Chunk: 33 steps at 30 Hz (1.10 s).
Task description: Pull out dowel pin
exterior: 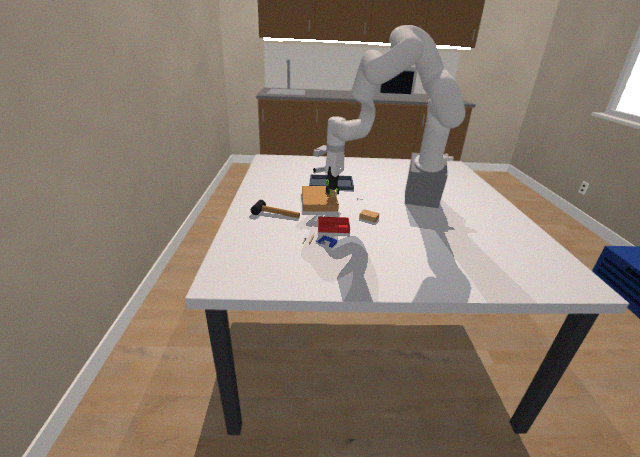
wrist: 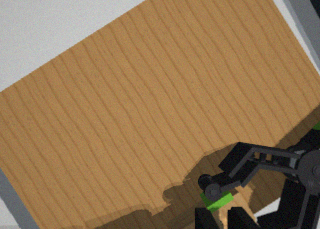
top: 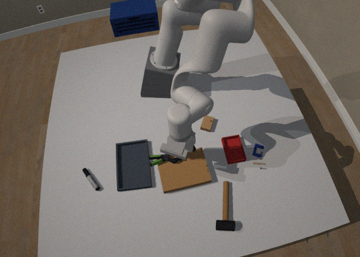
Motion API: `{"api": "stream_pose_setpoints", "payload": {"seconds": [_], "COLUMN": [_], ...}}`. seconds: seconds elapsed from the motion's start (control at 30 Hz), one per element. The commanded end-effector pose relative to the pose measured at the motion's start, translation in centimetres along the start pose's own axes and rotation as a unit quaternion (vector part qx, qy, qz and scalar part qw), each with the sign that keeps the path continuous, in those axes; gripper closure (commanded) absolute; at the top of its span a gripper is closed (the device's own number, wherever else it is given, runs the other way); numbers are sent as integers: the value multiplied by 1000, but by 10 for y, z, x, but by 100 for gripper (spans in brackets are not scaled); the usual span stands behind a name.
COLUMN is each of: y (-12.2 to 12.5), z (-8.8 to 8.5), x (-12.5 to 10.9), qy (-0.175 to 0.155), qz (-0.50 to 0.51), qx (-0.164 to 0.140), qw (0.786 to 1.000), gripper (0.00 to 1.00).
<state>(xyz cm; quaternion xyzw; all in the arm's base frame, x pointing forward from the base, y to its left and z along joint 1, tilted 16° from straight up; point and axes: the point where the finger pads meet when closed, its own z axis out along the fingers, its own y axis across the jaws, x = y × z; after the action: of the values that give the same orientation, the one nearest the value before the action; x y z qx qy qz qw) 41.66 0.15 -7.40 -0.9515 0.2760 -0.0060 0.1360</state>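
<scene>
My gripper [top: 170, 158] is low over the back left corner of the wooden bench board [top: 184, 171] and has its fingers at the pale pin in the block held by the spring clamp [top: 156, 158], whose green handles stick out toward the grey tray. In the wrist view the clamp's black jaws and a green tip [wrist: 219, 200] show at the bottom right over the board [wrist: 150, 114], with a bit of pale wood under them. A small wooden block [top: 207, 122] lies off the board, on the table behind it. A thin dowel pin [top: 259, 163] lies on the table to the right of the red bin. The bench stop is hidden under my wrist.
A grey tray [top: 133, 165] lies just left of the board. A red bin [top: 233, 149] and a blue C-shaped part [top: 255, 149] sit to the right, with a small screw [top: 262, 168]. A mallet [top: 225, 206] lies in front, a marker [top: 90, 179] far left.
</scene>
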Motion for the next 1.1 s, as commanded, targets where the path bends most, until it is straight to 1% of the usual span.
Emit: {"api": "stream_pose_setpoints", "payload": {"seconds": [0.0,0.37,0.47,0.7,0.93,1.0,1.07], "y": [-1,-1,-1,-1,-1,-1,-1], "z": [-1,-2,-2,-2,-2,-2,-2], "x": [2,2,2,2,2,2,2], "qy": [1,1,1,1,1,1,1], "qz": [-54,-168,-179,-251,-322,-322,-342], "qx": [1,0,0,0,0,0,0], "qw": [999,986,984,968,947,947,940], "gripper": [100,100,100,100,100,100,100]}}
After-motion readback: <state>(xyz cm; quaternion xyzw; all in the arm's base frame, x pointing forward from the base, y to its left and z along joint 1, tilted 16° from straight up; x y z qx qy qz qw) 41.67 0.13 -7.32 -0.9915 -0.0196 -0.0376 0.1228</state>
